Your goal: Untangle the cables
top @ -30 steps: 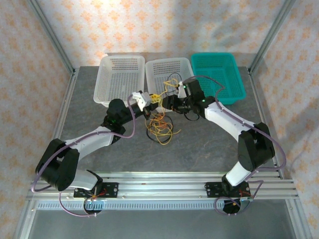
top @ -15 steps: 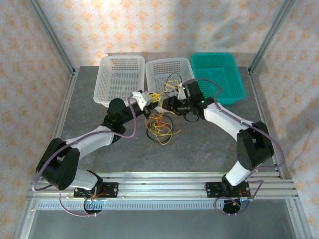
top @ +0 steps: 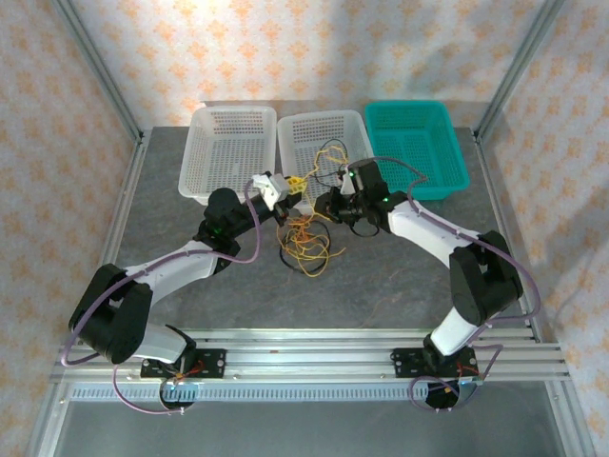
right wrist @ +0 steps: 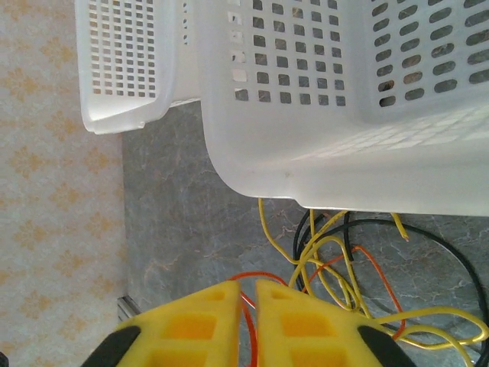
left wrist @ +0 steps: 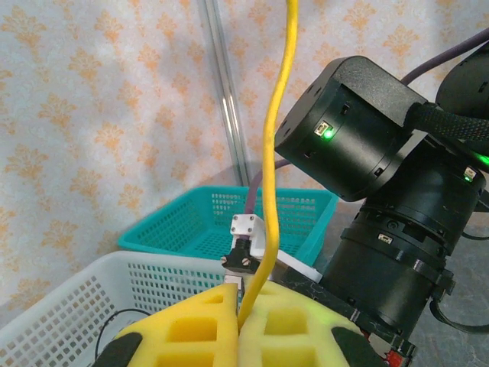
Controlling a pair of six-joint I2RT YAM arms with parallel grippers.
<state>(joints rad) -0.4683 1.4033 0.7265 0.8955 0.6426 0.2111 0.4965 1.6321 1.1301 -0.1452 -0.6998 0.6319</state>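
We see the left gripper (left wrist: 238,294) clamped on a thin yellow cable (left wrist: 273,153) that rises from its pads, its top cut off. The cables (top: 306,243), yellow, black and orange-red loops, lie tangled beneath and between both grippers. The right gripper (right wrist: 247,287) is still closing, with an orange-red cable (right wrist: 260,274) partly hidden behind its pads.

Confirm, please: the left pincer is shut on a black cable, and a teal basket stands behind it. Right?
No. In the left wrist view the left pincer is shut on a yellow cable, not a black one; the teal basket does stand behind it.
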